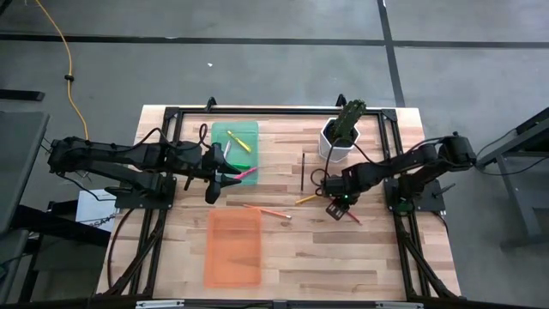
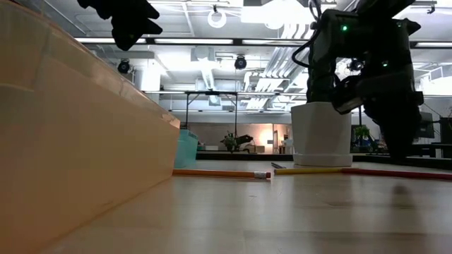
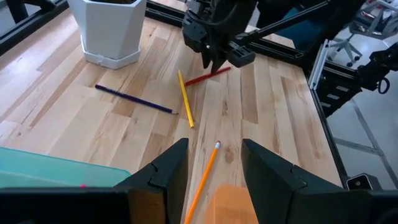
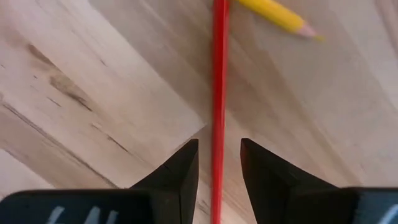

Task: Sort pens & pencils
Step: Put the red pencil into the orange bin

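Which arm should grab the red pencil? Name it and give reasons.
Right. The right gripper is low over the red pencil, open fingers on either side of it. The left gripper hovers by the green tray, away from that pencil.

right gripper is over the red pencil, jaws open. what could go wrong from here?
1. The right gripper straddles the red pencil near its middle; gripped loosely, it may tilt or slip.
2. The yellow pencil lies close to the red one; closing or lifting could knock it.
3. The white plant pot stands near the right arm; a wide swing might clip it.
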Controlling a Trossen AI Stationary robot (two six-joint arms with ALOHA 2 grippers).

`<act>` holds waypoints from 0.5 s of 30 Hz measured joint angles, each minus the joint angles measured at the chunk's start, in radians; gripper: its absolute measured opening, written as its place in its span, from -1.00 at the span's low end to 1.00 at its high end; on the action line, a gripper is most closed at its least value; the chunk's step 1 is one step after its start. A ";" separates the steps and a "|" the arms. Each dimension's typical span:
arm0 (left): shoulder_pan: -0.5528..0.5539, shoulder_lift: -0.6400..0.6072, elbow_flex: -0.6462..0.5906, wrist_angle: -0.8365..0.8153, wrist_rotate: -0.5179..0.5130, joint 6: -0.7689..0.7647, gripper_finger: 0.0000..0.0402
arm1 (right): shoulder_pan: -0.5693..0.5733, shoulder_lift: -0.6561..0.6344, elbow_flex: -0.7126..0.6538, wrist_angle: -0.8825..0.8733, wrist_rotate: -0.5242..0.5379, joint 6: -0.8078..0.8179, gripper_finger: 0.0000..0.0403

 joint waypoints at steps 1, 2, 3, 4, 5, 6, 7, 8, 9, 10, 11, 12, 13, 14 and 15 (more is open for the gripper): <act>0.000 0.000 0.000 0.000 0.000 0.000 -0.32 | 0.000 0.000 0.000 0.002 -0.001 0.001 -0.45; 0.000 0.000 0.000 0.000 0.000 0.000 -0.32 | 0.003 0.000 0.000 0.006 0.000 0.002 -0.45; 0.000 0.000 0.000 0.000 0.000 0.000 -0.32 | 0.004 0.000 0.000 0.006 -0.001 0.002 -0.45; 0.000 0.000 0.000 0.000 0.000 0.000 -0.32 | 0.006 0.000 0.000 0.006 -0.002 0.001 -0.45; 0.000 0.000 0.000 0.001 0.000 0.000 -0.32 | 0.006 0.000 0.000 0.007 -0.003 -0.001 -0.45; 0.000 0.000 0.000 0.000 0.000 0.000 -0.32 | 0.005 0.000 0.000 0.009 0.000 -0.001 -0.45; 0.000 0.000 0.000 0.000 0.000 0.000 -0.32 | 0.003 0.004 0.000 0.013 0.002 -0.002 -0.45; 0.000 0.000 0.000 0.001 0.000 0.000 -0.32 | 0.002 0.007 0.000 0.015 0.002 -0.002 -0.45; 0.000 0.000 0.000 0.000 0.000 0.000 -0.32 | 0.002 0.009 0.000 0.013 0.001 -0.002 -0.45; 0.000 0.000 0.000 0.000 0.000 0.000 -0.32 | 0.004 0.012 0.000 0.017 0.000 -0.002 -0.45; 0.000 0.000 0.000 0.000 0.000 0.000 -0.32 | 0.009 0.014 0.000 0.019 0.000 -0.002 -0.45; 0.000 0.000 0.000 0.000 0.000 0.000 -0.32 | 0.011 0.014 0.000 0.016 0.000 -0.002 -0.45; 0.000 0.000 0.000 0.001 0.000 -0.001 -0.32 | 0.011 0.014 0.000 0.018 0.001 -0.002 -0.45; 0.000 0.000 0.000 0.000 0.000 -0.001 -0.32 | 0.011 0.014 0.000 0.019 0.001 -0.002 -0.45; 0.000 0.000 0.000 0.000 0.000 -0.001 -0.32 | 0.007 0.014 0.000 0.019 0.001 -0.002 -0.45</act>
